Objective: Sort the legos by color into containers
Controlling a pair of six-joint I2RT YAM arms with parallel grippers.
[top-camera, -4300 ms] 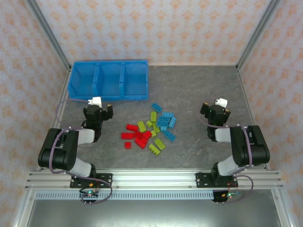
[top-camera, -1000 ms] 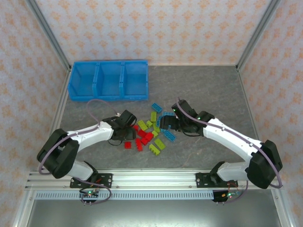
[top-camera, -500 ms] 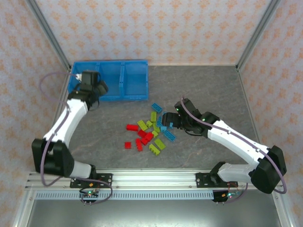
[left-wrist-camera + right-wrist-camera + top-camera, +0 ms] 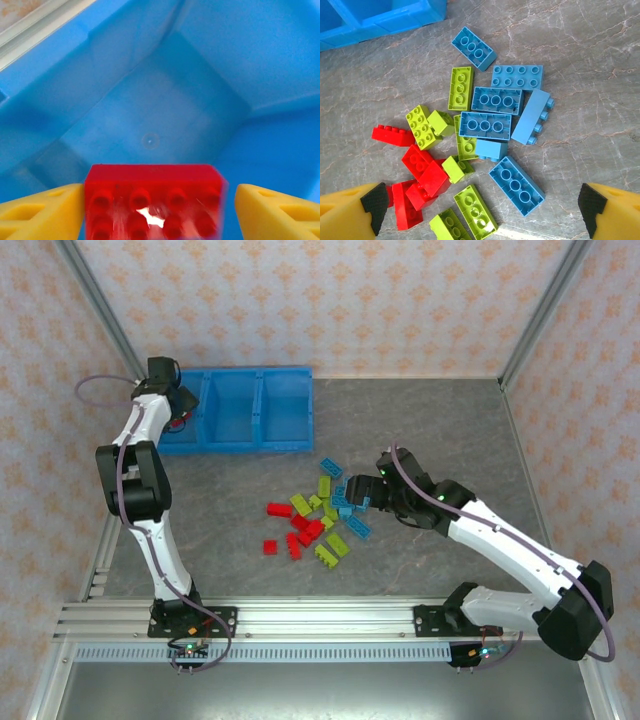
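My left gripper [image 4: 178, 408] hangs over the left compartment [image 4: 150, 115] of the blue bin [image 4: 232, 446]. A red brick [image 4: 152, 200] sits between its yellow fingers [image 4: 45, 210], against the left one, with a small gap to the right one. The brick's edge is blurred. The other legos lie in a loose pile [image 4: 318, 515] mid-table: red ones [image 4: 422, 172] at the left, lime green ones [image 4: 461, 87] in the middle, light blue ones [image 4: 496, 100] at the right. My right gripper [image 4: 480, 212] hovers wide open above that pile, holding nothing.
The bin stands at the back left against the frame post [image 4: 100, 300]. Its middle compartment [image 4: 232, 412] and right compartment [image 4: 285, 410] look empty. Bare grey table [image 4: 440, 420] stretches to the right of the bin and the pile.
My left arm has stretched further back and left, carrying the red brick from the pile over the left compartment. My right gripper has shifted slightly over the blue bricks.
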